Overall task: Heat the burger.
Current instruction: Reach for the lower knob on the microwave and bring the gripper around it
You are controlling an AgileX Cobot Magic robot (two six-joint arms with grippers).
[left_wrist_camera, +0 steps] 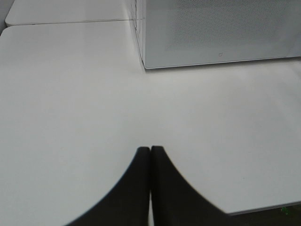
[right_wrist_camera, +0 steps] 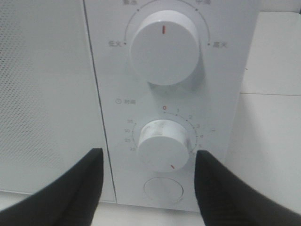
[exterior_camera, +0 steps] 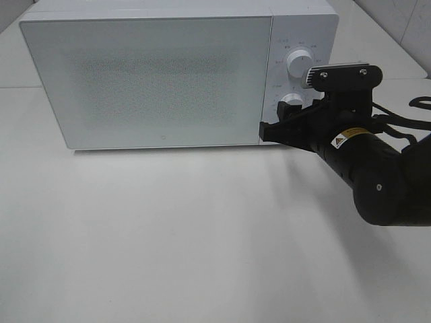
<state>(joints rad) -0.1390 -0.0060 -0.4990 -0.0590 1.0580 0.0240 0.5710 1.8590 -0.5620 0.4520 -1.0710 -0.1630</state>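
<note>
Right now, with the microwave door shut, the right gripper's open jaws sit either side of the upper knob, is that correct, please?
Not quite: the right wrist view shows the right gripper with its open jaws either side of the lower timer knob, not the upper knob. The microwave door is shut.

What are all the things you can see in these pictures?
microwave: one, white, at the back of the table, door shut
top knob: one, white with a red mark, high on the microwave's panel
bottom knob: one, white with a red mark, below the top knob
round button: one, white, under the bottom knob
table: one, white, under the microwave
right gripper: one, black, open, a jaw on each side of the bottom knob, not touching it
left gripper: one, black, shut, over bare table in front of the microwave
</note>
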